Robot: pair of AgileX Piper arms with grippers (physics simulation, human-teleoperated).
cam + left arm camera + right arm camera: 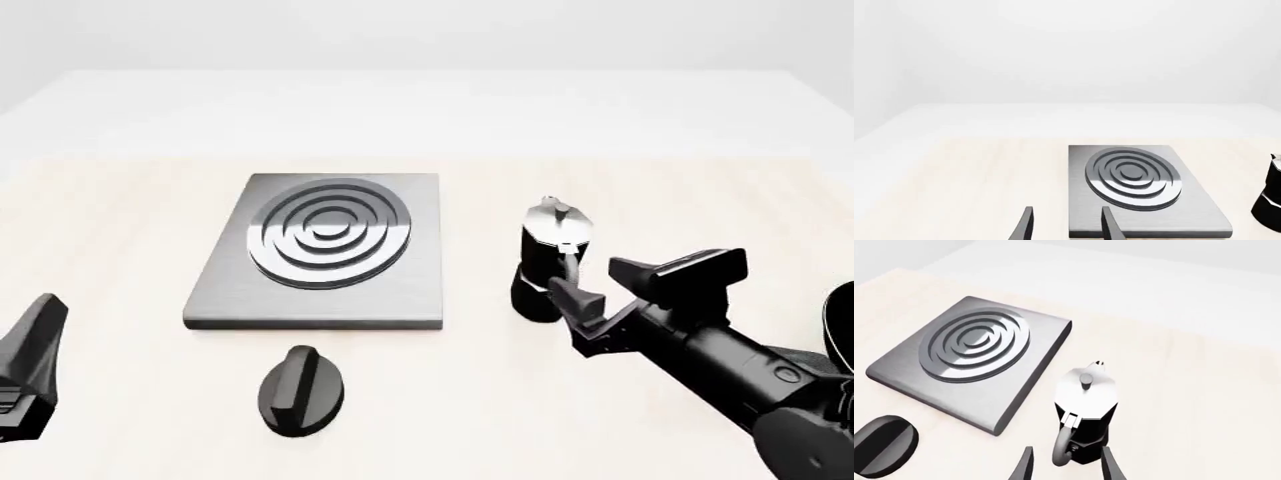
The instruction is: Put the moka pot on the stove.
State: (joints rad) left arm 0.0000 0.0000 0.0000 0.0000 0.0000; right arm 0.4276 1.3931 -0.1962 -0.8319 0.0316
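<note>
The moka pot (547, 262), black with a shiny silver lid, stands upright on the table just right of the stove (320, 250), a flat dark-grey slab with a ring burner. My right gripper (594, 282) is open just right of the pot. In the right wrist view the pot's curved handle (1064, 445) sits just ahead of the gap between the two fingertips of that gripper (1066, 467), which do not touch it. My left gripper (1067, 230) is open and empty near the stove's (1141, 195) front edge. The pot (1271, 195) shows at the edge of that view.
A black oval knob (303, 390) lies on the table in front of the stove, also in the right wrist view as the knob (884, 445). The left gripper (38, 335) sits low at the front view's left edge. The light wooden table ends at a white surround behind.
</note>
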